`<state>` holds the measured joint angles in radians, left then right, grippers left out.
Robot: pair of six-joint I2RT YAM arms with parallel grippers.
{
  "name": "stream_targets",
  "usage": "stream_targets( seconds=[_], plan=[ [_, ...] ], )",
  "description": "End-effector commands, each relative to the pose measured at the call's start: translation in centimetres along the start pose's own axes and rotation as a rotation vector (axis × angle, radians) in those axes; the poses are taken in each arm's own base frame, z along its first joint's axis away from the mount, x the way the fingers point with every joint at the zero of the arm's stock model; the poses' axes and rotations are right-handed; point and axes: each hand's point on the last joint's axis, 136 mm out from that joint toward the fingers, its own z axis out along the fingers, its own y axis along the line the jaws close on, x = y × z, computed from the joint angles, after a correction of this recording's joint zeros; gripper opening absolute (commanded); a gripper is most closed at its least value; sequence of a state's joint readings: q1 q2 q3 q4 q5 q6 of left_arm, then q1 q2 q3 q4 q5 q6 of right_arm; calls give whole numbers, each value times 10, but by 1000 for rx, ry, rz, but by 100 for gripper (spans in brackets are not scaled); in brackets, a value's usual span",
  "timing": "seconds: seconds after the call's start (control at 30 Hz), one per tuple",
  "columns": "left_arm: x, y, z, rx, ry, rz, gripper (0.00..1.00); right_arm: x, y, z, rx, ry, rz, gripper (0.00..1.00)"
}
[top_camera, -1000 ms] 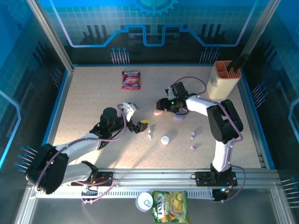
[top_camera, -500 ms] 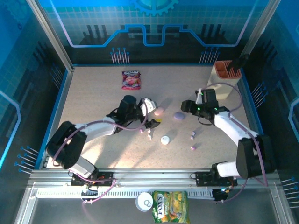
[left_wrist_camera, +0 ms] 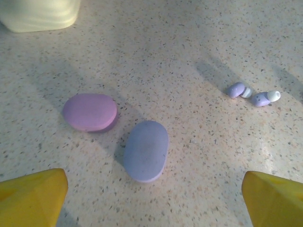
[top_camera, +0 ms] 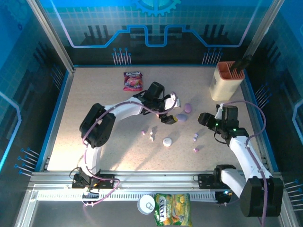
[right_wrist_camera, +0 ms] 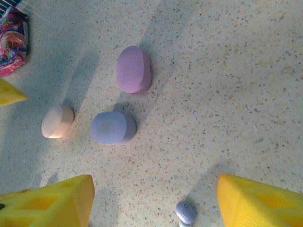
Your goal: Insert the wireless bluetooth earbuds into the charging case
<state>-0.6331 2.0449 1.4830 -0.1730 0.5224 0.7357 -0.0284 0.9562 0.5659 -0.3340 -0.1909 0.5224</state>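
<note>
Tiny earbuds lie on the table: one lilac earbud (top_camera: 143,133), a white one (top_camera: 151,137), and three lilac ones to the right (top_camera: 195,138) (top_camera: 195,150). The left wrist view shows a lilac pair (left_wrist_camera: 236,90) (left_wrist_camera: 262,98). A blue-lilac case (top_camera: 181,117) (left_wrist_camera: 146,150) (right_wrist_camera: 112,127) lies closed beside a pink-purple case (top_camera: 188,108) (left_wrist_camera: 90,111) (right_wrist_camera: 134,69). My left gripper (top_camera: 169,115) (left_wrist_camera: 154,189) is open just left of the blue case. My right gripper (top_camera: 203,118) (right_wrist_camera: 154,198) is open, with one lilac earbud (right_wrist_camera: 185,212) between its fingers on the table.
A peach case (right_wrist_camera: 57,121) lies left of the blue one. A white case (top_camera: 167,141) sits nearer the front. A beige holder (top_camera: 226,80) stands at the back right, and a pink snack packet (top_camera: 133,80) lies at the back.
My left arm has swung right across the table to the cases. My right arm has pulled back to the right, uncovering the pink-purple case.
</note>
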Motion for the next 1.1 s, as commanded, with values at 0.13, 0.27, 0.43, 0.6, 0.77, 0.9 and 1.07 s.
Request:
stream_targets(
  seconds=[0.13, 0.27, 0.43, 0.6, 0.77, 0.9, 1.07],
  plan=[
    [18, -10, 29, 138, 107, 1, 89, 16, -6, -1, -7, 54, -6, 69],
    [27, -3, 42, 141, 169, 18, 87, 18, -2, 3, -40, 67, 7, 69],
    [38, -2, 54, 156, 247, 25, 84, 18, 0, 5, -54, 76, 8, 69],
    [42, 2, 61, 155, 275, 29, 80, 19, 0, 5, -57, 78, 9, 69],
    [42, 0, 67, 170, 280, 25, 75, 22, -2, 5, -55, 82, 13, 69],
    [44, -1, 73, 170, 277, 22, 74, 23, -2, 5, -55, 81, 16, 69],
    [51, -2, 78, 174, 294, 16, 66, 25, -3, 6, -53, 88, 18, 69]
  ],
)
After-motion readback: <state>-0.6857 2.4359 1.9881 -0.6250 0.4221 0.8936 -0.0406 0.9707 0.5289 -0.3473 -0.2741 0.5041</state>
